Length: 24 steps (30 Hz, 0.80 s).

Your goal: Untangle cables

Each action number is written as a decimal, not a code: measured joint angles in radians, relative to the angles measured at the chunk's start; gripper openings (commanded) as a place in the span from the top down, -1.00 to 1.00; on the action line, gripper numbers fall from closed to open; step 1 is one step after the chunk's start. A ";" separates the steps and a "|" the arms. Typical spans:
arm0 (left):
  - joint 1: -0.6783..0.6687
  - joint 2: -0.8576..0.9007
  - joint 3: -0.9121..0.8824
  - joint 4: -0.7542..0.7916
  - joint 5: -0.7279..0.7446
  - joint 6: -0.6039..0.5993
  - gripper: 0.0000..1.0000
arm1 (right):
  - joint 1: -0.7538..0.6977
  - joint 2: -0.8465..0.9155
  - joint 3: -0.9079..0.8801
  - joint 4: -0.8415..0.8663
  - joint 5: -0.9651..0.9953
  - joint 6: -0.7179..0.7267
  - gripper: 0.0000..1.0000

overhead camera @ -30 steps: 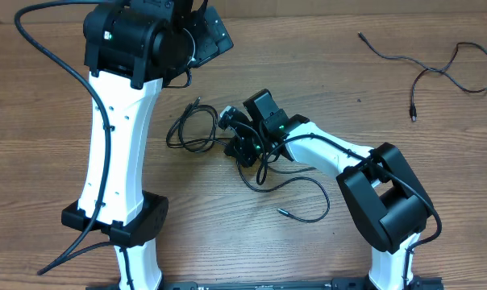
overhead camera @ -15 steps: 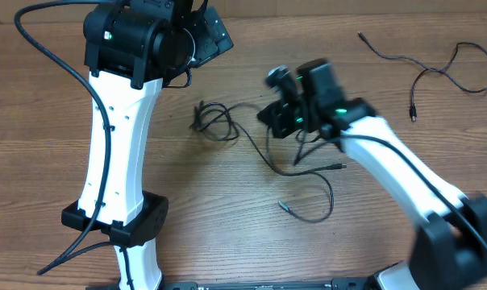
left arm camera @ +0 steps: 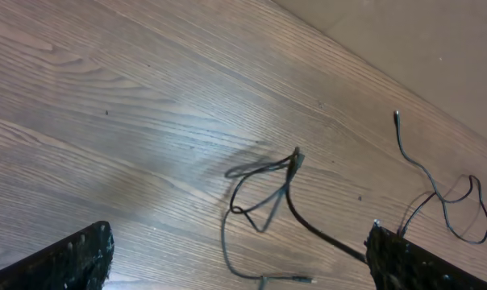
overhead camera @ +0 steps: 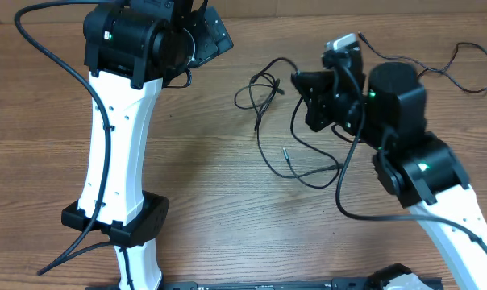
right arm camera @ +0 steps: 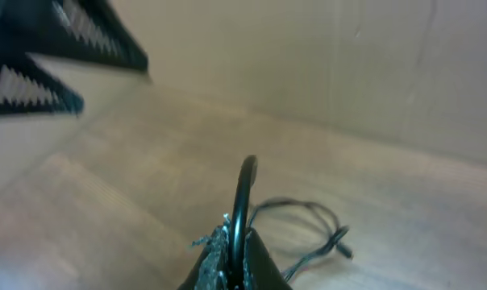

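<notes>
The cables show as a black tangle (overhead camera: 258, 87) on the wooden table, with one strand looping down to a plug end (overhead camera: 285, 151). My right gripper (overhead camera: 301, 89) is shut on one strand of it, raised above the table. In the right wrist view that strand (right arm camera: 242, 193) runs up between the shut fingers (right arm camera: 264, 266), and the small loops with a plug (right arm camera: 312, 219) hang beyond. My left gripper (overhead camera: 210, 36) hovers at the far edge, open and empty. The left wrist view looks down on the tangle (left arm camera: 264, 189) between its wide-apart fingers (left arm camera: 78, 259).
A separate thin black cable (overhead camera: 449, 68) lies at the far right of the table, also seen past the tangle as a cable (left arm camera: 437, 193) in the left wrist view. The left arm's white link (overhead camera: 114, 137) stands over the table's left side.
My right gripper has swung from the table's middle toward the far right, dragging the cable tangle with it and stretching it out. The left arm has not moved.
</notes>
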 measured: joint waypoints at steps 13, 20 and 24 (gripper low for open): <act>0.000 0.000 0.000 0.000 0.000 0.000 -1.00 | 0.000 -0.058 0.000 0.153 0.087 0.010 0.93; 0.000 0.000 0.000 0.000 0.000 0.000 -0.99 | 0.000 -0.058 0.000 0.206 0.127 0.010 0.93; 0.000 0.000 0.000 0.000 0.000 0.000 -0.99 | 0.000 -0.058 0.000 0.212 0.132 0.010 0.93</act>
